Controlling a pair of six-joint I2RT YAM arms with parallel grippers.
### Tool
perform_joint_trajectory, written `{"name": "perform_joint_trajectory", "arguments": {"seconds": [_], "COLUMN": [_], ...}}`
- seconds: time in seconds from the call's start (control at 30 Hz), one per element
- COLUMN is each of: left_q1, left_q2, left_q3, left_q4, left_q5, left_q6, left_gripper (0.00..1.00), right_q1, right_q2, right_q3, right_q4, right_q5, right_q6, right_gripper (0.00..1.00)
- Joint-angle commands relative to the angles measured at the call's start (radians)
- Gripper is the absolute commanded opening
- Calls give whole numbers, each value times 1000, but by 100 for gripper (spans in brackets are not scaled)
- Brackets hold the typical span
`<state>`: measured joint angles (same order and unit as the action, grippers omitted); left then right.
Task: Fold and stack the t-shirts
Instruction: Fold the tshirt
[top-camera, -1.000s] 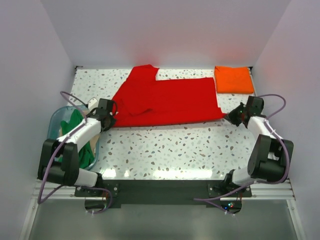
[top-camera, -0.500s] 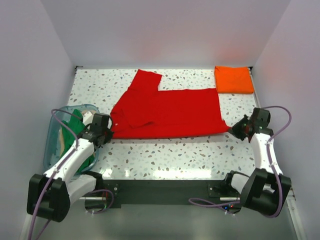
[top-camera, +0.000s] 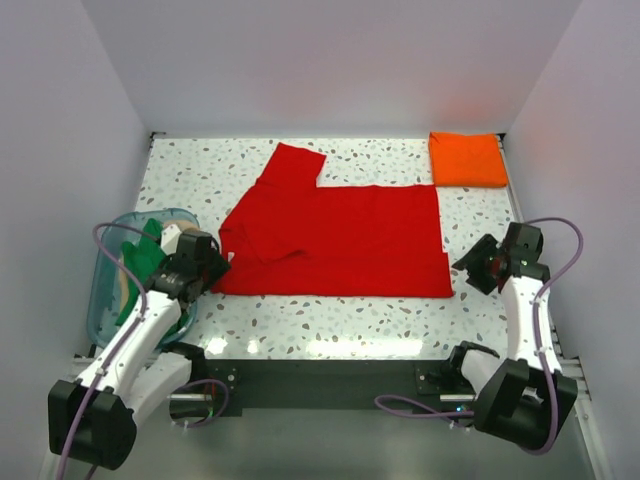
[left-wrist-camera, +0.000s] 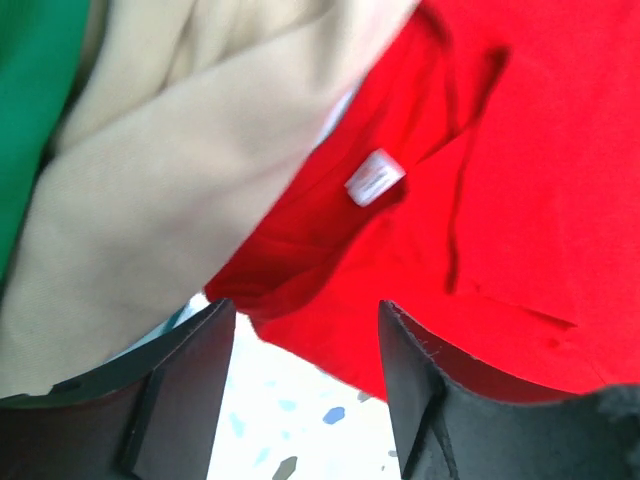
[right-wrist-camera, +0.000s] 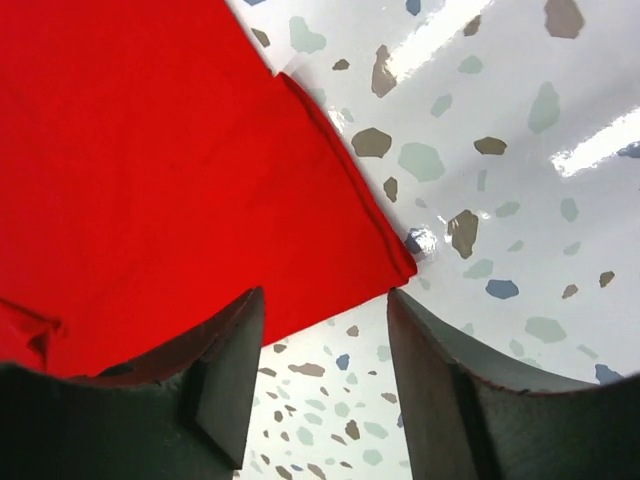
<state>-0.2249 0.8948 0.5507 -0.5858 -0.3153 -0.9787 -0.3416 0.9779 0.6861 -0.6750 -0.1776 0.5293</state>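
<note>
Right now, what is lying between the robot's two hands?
The red t-shirt, spread out on the speckled table, fills nearly the whole stretch from the left hand to the right hand. The top view shows it best.

A white desk (top-camera: 330, 320) flecked with grey, brown and bluish chips is filling the middle of the top view, running from the back wall (top-camera: 330, 60) down to a black plate (top-camera: 320, 378) near the lower edge. Streaks of overhead light are glaring off its glossy surface just above that plate, and similar glare is showing in the upper right of the right wrist view. A clear bluish plastic tub (top-camera: 96, 300) is sitting at the desk's left edge, in the lower left of the frame. Plain pale walls are closing in both sides. A grey metal ledge (top-camera: 330, 440) is lying across the very bottom.
</note>
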Motion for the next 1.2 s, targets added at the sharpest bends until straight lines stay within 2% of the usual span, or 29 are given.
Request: {"name": "perform_joint_trajectory", "arguments": {"seconds": [0.0,0.1,0.2,0.23,0.27,0.33,0.57,0.67,0.87,0.97,1.07,1.17], "left_q1": [-1,-1,-1,-1,-1,1,1,7,18,30,39,41], "left_q2": [18,128,306,360,460,557,996,1160,1432,1519,1575,1630], "left_q3": [139,224,340,380,423,543,917,1139,1421,1482,1485,1509], "left_q4": [67,167,282,296,316,343,431,428,429,492,617,670], "left_q5": [-7,4,50,61,70,88,163,189,223,243,285,288], "left_q6": [119,193,258,297,319,381,561,613,678,692,693,692], "left_gripper": [66,67,67,67,66,66,66,66,65,66,67,68], "right_q1": [-4,35,172,231,249,276,300,302,302,302,302,302], "right_q2": [94,160,217,282,318,433,689,763,873,906,918,927], "right_q3": [72,101,203,234,263,347,546,604,722,756,753,741], "right_q4": [32,139,186,195,216,236,357,412,474,499,534,561], "right_q5": [-72,-125,42,68,90,86,61,50,27,20,17,13], "right_q6": [-72,-60,-49,-51,-54,-63,-72,-69,-66,-77,-78,-81], "right_gripper": [57,63,66,66,66,65,61,60,59,59,58,58]}}
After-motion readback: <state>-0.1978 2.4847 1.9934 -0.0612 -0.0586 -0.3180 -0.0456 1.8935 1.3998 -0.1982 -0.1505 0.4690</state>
